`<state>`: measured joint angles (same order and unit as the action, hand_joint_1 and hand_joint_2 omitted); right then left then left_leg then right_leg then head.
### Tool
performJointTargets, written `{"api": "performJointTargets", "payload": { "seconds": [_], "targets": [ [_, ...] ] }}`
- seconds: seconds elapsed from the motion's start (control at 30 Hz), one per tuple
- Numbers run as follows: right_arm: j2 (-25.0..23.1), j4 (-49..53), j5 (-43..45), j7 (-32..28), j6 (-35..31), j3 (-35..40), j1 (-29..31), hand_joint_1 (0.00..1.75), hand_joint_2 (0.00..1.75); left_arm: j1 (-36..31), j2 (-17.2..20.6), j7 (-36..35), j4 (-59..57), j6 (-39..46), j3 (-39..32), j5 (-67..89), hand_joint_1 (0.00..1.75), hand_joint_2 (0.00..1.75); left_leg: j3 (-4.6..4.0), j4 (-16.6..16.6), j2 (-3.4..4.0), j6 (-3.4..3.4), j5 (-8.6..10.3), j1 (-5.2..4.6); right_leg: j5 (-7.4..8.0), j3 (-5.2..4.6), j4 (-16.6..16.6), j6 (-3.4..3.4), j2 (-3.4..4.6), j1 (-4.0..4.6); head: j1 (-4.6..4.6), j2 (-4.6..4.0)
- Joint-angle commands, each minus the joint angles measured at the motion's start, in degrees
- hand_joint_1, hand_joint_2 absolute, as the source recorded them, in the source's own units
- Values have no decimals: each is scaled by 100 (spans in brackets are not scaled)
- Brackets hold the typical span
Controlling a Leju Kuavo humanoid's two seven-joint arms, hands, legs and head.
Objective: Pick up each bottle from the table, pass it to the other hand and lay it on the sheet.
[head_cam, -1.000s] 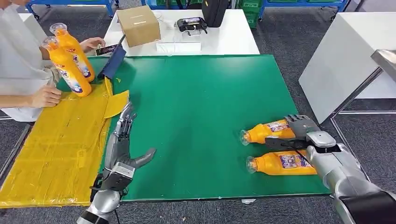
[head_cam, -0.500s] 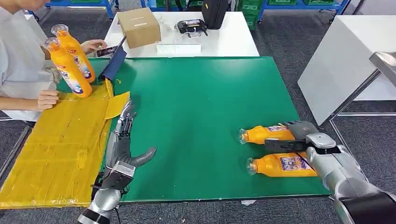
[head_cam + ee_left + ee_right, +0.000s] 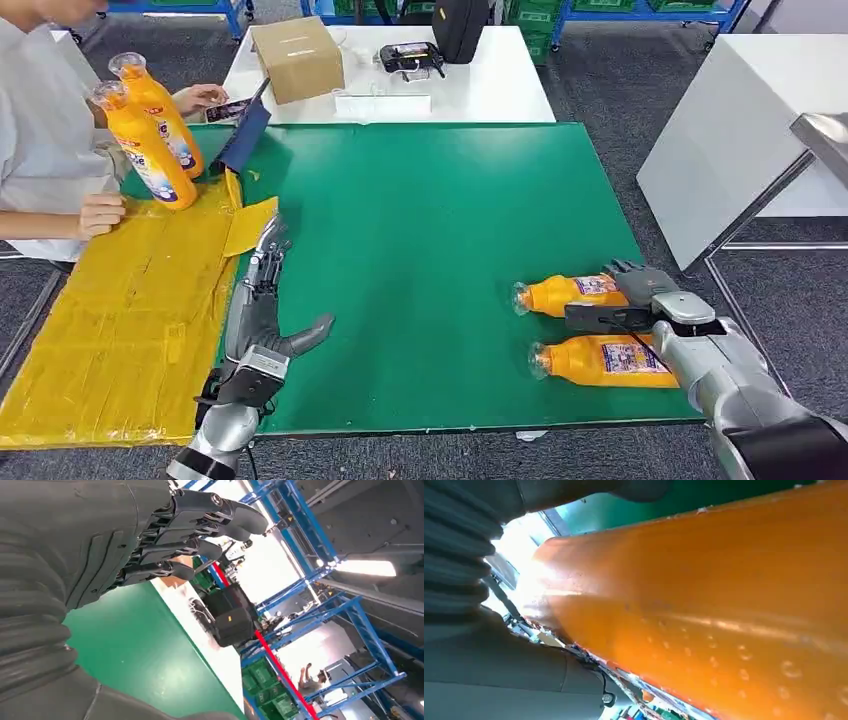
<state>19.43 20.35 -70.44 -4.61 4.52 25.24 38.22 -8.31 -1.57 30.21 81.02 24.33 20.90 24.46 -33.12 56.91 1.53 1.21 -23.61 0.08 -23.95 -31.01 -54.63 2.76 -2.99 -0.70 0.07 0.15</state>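
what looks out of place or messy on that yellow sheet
The crumpled yellow plastic sheet has a corner flap folded loose over the green table mat, and its surface is wrinkled. Two orange bottles stand upright at its far end, rather than lying flat.

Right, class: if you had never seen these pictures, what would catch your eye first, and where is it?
Two orange bottles lie side by side on the green mat, near its right edge: the far bottle and the near bottle. The right hand reaches over the far one. At the far left, two more bottles stand on the yellow sheet, near a person.
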Motion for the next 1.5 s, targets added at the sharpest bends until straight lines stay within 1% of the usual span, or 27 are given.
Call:
{"api": "performJointTargets", "payload": {
  "seconds": [0.03,0.07,0.1,0.17,0.27,0.33,0.37,0.4,0.47,0.5,0.57,0.63,0.67,0.7,0.73,0.8,0.87,0.9,1.0,1.03,1.07,1.1,1.17,1.3,1.33,1.43,1.5],
  "targets": [
    [-221,-511,-33,4,144,174,-736,0,175,-134,5,-15,-243,-2,140,-24,0,175,-8,-4,-29,-5,4,13,3,6,17,-8,-8,13,0,0],
    [-217,-513,-32,1,159,172,-742,23,175,-141,4,-15,-251,-4,147,-25,0,175,-17,-12,-41,-6,12,14,8,0,25,-11,-12,14,0,0],
    [-214,-513,-33,1,156,172,-750,173,175,-144,-2,-15,-256,-5,152,-25,0,175,-7,-5,-30,-4,4,14,3,8,21,-8,-9,14,0,0],
    [-223,-433,-16,2,-49,137,-755,175,175,-139,7,-16,-255,-10,160,-25,0,175,-26,-19,-50,-6,18,14,12,-6,35,-13,-13,15,0,0],
    [-334,-321,78,36,-528,4,-648,175,175,-58,12,-87,-128,5,137,-1,0,175,-16,-8,-23,-2,5,17,6,-3,29,-17,1,17,0,0],
    [-486,-81,174,159,-1362,-186,-498,175,175,18,60,-312,76,-122,189,147,0,175,-19,-4,-12,-2,3,13,4,-9,22,-17,9,14,2,0],
    [-601,-24,220,201,-1571,-274,-385,175,175,66,69,-413,215,-156,199,253,0,175,-29,-7,-8,-3,7,12,9,-19,22,-19,21,13,2,0],
    [-737,263,332,248,-2081,-464,-323,175,175,110,77,-543,367,-210,221,408,0,175,-43,-6,1,-5,9,9,14,-38,16,-20,39,10,0,0],
    [-1056,1156,830,-16,-2922,-1037,-456,175,175,177,70,-753,591,-332,238,673,0,175,-41,-6,37,-4,2,8,28,-2,16,-11,56,12,0,0],
    [-1250,1814,1156,-172,-3099,-1338,-637,175,175,204,55,-837,671,-396,242,777,0,175,-49,-6,56,-7,2,8,36,6,10,-23,78,10,0,0],
    [-1250,1814,1156,-172,-3099,-1338,-637,175,175,204,55,-837,671,-396,242,777,0,175,-69,2,73,-11,5,1,43,-21,-7,-14,95,6,0,0],
    [-1250,1814,1156,-172,-3099,-1338,-637,175,175,204,55,-837,671,-396,242,777,0,175,-102,-1,43,-8,27,-1,51,-45,-16,-23,63,5,0,0],
    [-1407,2441,1290,-156,-3130,-1419,-811,175,175,203,38,-881,694,-416,263,844,0,175,-115,1,43,-12,28,0,49,-64,-21,-24,70,7,-4,0],
    [-1478,3452,1414,-102,-2960,-1542,-1233,175,175,211,3,-914,700,-434,256,905,0,175,-129,3,30,-17,36,-2,43,-77,-29,-25,58,4,-9,0],
    [-1670,4128,1726,-405,-3217,-1677,-1505,175,175,209,-19,-944,690,-489,272,969,0,175,-143,0,15,-14,45,0,42,-91,-24,-21,39,7,-9,0],
    [-1990,5429,2054,-482,-3370,-1677,-2034,175,175,218,-69,-965,673,-518,317,1056,0,175,-168,2,-7,-8,58,7,42,-101,-22,-16,11,14,-2,0],
    [-2318,6424,2650,-751,-3636,-1559,-2490,175,175,234,-108,-980,643,-504,373,1133,0,175,-193,2,-31,-10,60,4,40,-113,-32,-14,-16,14,2,0],
    [-2466,6742,2968,-894,-3819,-1498,-2647,175,175,243,-114,-984,622,-489,404,1147,0,175,-185,5,-8,-15,46,4,32,-116,-38,-20,18,13,-4,0],
    [-2654,7195,4290,-1225,-3309,-995,-2938,175,175,272,-120,-1007,612,-403,441,1165,0,175,-196,4,-34,-18,45,4,22,-128,-45,-22,0,13,-2,0],
    [-2696,7040,4827,-1325,-2760,-682,-2924,175,175,262,-111,-995,617,-376,434,1072,0,175,-215,4,-36,-16,53,5,29,-145,-43,-21,-14,14,-4,0],
    [-2751,6931,4816,-1392,-2816,-620,-2909,175,175,254,-101,-994,617,-370,437,1060,0,175,-214,7,-49,-18,49,5,18,-141,-45,-27,-18,14,-4,0],
    [-2741,6698,5295,-1474,-2299,-388,-2831,175,175,214,-84,-956,604,-388,449,942,0,175,-223,3,-41,-15,55,5,26,-152,-38,-25,-17,14,-4,0],
    [-2815,6349,5332,-1623,-2261,-217,-2743,175,175,153,-73,-951,565,-394,459,889,0,175,-223,-2,-27,-15,56,5,31,-155,-34,-28,-6,14,-4,0],
    [-2786,6263,5373,-1685,-2295,-227,-2701,175,175,139,-72,-951,556,-389,462,884,0,175,-217,2,-19,-24,48,6,26,-161,-41,-37,14,13,-4,0],
    [-2764,6288,5382,-1689,-2296,-241,-2701,175,175,143,-71,-951,558,-387,465,884,0,175,-228,2,-25,-22,54,4,29,-171,-40,-34,-3,13,-2,0],
    [-2903,6036,5793,-1854,-1719,29,-2729,175,175,87,-43,-916,564,-432,493,607,0,175,-227,2,-31,-19,57,4,26,-165,-37,-33,-8,11,0,0],
    [-3009,5760,5773,-2040,-1764,313,-2740,175,175,64,-16,-897,593,-475,478,374,0,175,-219,-1,-11,-21,53,4,28,-162,-36,-34,13,12,-2,0]
  ]
}}
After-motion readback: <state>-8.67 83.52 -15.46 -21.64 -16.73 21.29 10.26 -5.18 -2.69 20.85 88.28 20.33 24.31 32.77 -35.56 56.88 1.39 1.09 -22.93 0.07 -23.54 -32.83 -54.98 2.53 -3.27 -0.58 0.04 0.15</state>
